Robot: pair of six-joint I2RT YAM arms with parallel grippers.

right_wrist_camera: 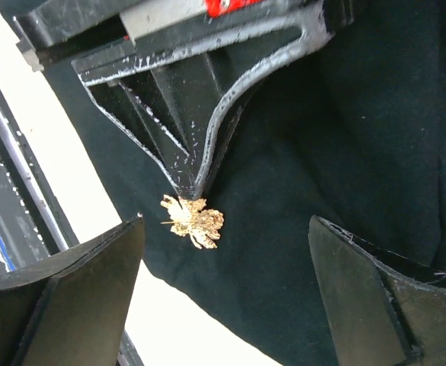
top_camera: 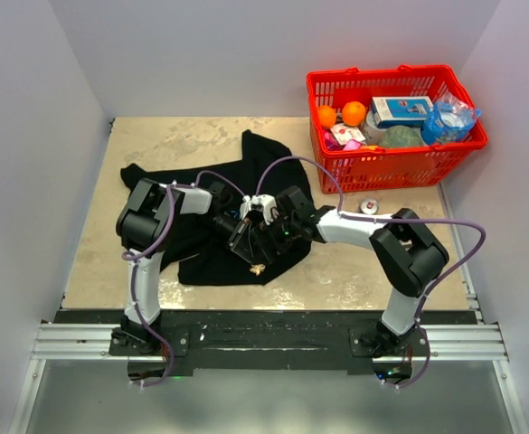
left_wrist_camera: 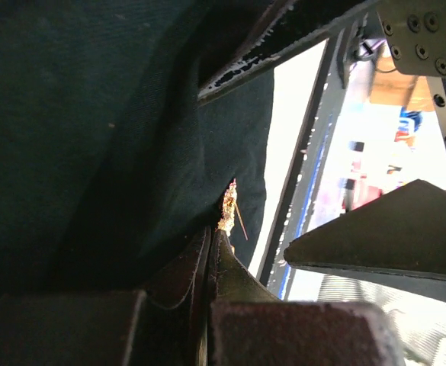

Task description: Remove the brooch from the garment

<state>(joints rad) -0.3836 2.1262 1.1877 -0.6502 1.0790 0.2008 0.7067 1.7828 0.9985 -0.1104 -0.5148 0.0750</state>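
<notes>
Pinching the brooch point(right_wrist_camera: 192, 219) between fully closed fingers, the left gripper point(right_wrist_camera: 186, 191) holds the small golden, leaf-shaped piece right at its fingertips. In the left wrist view the same closed tips meet just under the brooch, and a thin pin juts out beside it. Whether that pin is in the cloth or out of it cannot be told.

The garment point(top_camera: 201, 194) lies spread and rumpled on the table point(top_camera: 101, 244), one sleeve reaching toward the far side. The brooch sits against the garment's near hem, just inside the edge closest to the arm bases, with pale tabletop showing past that edge.

The right gripper point(right_wrist_camera: 226, 229) hovers over the same part of the garment with its fingers point(right_wrist_camera: 70, 290) spread wide and nothing between them except air. The brooch and the left gripper's tip show in that gap, touched by neither finger. From above, both grippers crowd together over the garment's near right part.

Beyond the garment's far right corner stands a red basket point(top_camera: 382, 167) holding oranges point(top_camera: 354, 112) and packets. A small round object point(top_camera: 366, 206) rests on the table just off the garment's right side.
</notes>
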